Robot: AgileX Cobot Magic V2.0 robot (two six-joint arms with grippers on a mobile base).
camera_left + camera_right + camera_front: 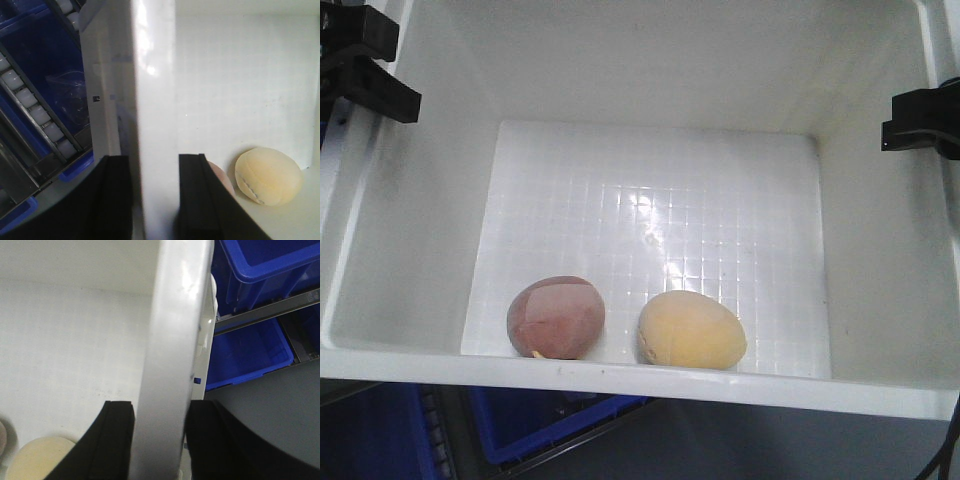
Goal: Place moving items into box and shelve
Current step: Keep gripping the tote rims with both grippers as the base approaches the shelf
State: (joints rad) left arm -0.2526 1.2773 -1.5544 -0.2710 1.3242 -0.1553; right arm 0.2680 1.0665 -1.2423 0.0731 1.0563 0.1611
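At 7 o'clock on the gridded floor lies the pinkish-brown toy (pixel 556 317), with the pale yellow toy (pixel 691 331) near it at 5 o'clock; both sit close to the near wall. Judge them soft and light, and likely to roll if you tilt. The white box (pixel 650 60) around them looks stiff but smooth, so hold it by opposite walls under the rim. The left gripper (pixel 155 197), at 10 o'clock, and the right gripper (pixel 160 440), at 2 o'clock, each clamp a side wall. Blue bins (pixel 250 355) lie outside.
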